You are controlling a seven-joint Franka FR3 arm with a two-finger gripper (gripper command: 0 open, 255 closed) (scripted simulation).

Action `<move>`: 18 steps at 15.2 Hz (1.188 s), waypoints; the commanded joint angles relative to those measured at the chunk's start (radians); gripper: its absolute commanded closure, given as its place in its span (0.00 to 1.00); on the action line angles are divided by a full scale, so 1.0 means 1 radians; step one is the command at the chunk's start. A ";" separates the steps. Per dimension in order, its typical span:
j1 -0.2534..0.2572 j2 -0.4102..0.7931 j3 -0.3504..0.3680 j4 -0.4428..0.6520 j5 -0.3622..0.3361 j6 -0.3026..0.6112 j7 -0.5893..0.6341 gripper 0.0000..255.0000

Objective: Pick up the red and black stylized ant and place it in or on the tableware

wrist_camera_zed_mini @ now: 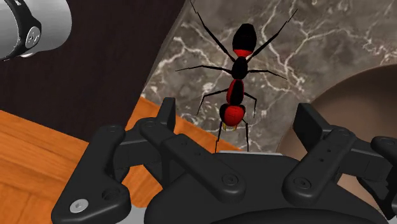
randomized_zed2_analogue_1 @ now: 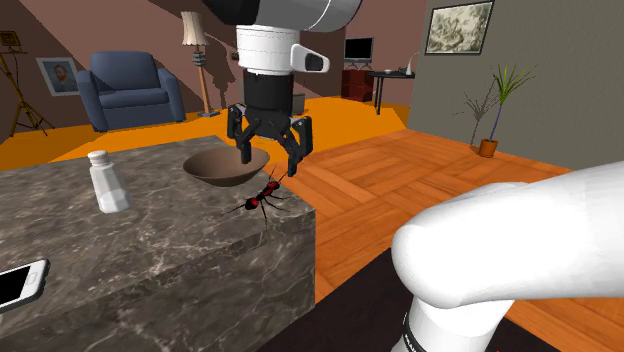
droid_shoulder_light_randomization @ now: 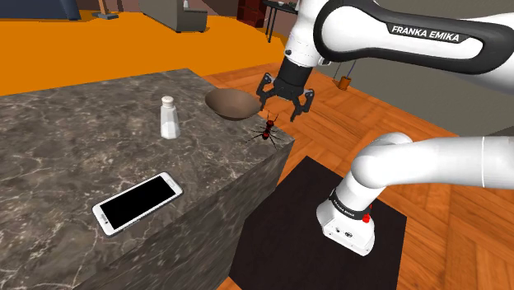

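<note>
- Since the ant (droid_shoulder_light_randomization: 268, 130) lies untouched at the tabletop (droid_shoulder_light_randomization: 82, 140) corner, centre of the shoulder view, nothing is done yet.
- The claw (droid_shoulder_light_randomization: 285, 115) hovers just above it, spread wide and empty.
- Beyond, up-left, the brown bowl (droid_shoulder_light_randomization: 231, 103) awaits; grasp, lift and placing remain.

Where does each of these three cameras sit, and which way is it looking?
Shoulder view: beside the stand, looking down across the grey counter; white arm and open end effector show.
Second exterior view: close beside the arm, looking past the counter's corner toward an armchair.
Wrist view: on the hand, looking down; black fingers flank the ant.
All three share the ant; the exterior views share the bowl.
</note>
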 commanded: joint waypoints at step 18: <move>0.000 0.024 0.067 -0.081 0.059 0.114 0.055 1.00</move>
